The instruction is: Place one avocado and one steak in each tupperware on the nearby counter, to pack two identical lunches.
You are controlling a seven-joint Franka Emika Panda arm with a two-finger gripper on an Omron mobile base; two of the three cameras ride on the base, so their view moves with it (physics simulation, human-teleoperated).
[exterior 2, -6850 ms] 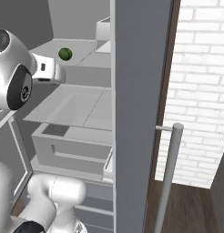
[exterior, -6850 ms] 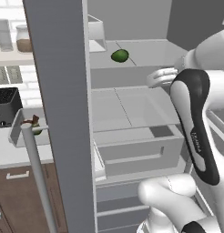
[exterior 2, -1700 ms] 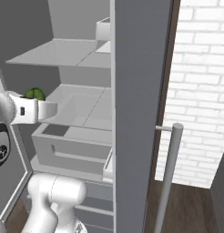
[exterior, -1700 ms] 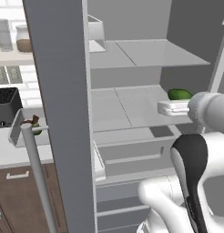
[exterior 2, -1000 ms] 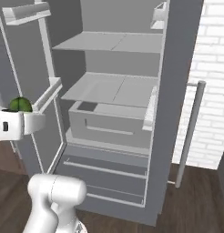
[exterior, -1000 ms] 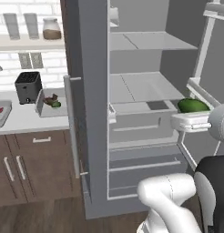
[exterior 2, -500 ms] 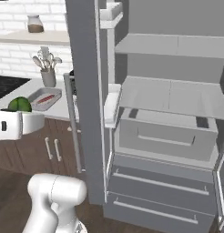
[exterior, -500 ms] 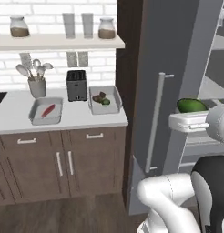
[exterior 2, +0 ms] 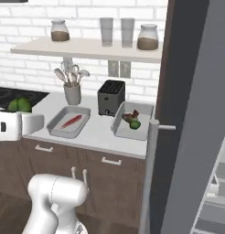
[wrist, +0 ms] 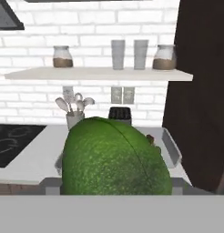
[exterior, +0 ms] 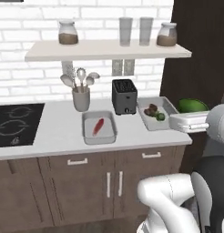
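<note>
Gripper [exterior: 192, 119]: grasping an avocado [wrist: 114, 157], off the bench's right end.
Bench [exterior: 54, 134]: two tubs near its front edge.
Left tub [exterior: 99, 128]: steak [exterior: 98, 126].
Right tub [exterior: 155, 113]: steak, avocado.

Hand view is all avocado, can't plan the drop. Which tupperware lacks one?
Observer: The left tupperware holds just a red steak; there is no avocado in it.
Operator: And the other?
Observer: The right tupperware already has a small avocado beside a dark steak.
Operator: Where's the claw relative to them?
Observer: In the left base view the claw, shut on the held avocado, hangs off the right end of the counter, beyond the right tupperware.
</note>
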